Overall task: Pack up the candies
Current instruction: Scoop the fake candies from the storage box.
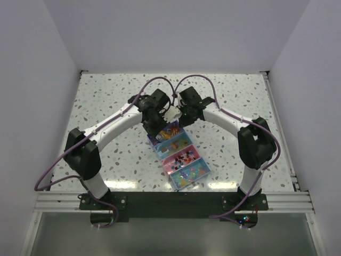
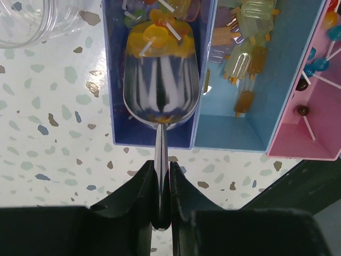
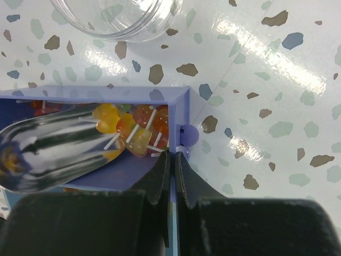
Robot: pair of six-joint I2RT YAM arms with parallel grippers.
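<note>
Nearest the overhead camera, the left arm (image 1: 88, 154) and right arm (image 1: 256, 141) rise from the desk's (image 1: 106, 96) near edge and curve inward. Their wrists meet over the far end of a box (image 1: 176, 151) of four compartments, which lies slantwise between them. The candies (image 1: 184, 157) lie sorted in its compartments.

From the left wrist, the left jaws are narrow, clamped on the thin handle of a metal scoop (image 2: 162, 85). Its bowl lies inside the purple end compartment, with orange and yellow candies (image 2: 160, 40) on white sticks heaped at its tip. The blue compartment beside it holds ice-lolly shapes, and the pink one holds round sweets on sticks. A clear jar (image 2: 32, 21) stands on the desk at upper left.

From the right wrist, the right jaws are pressed together, pinching the box's wall (image 3: 184, 106) at the purple compartment's corner. The scoop (image 3: 48, 149) lies inside it, touching the candies (image 3: 133, 128). The jar (image 3: 117, 16) stands just beyond the box.
</note>
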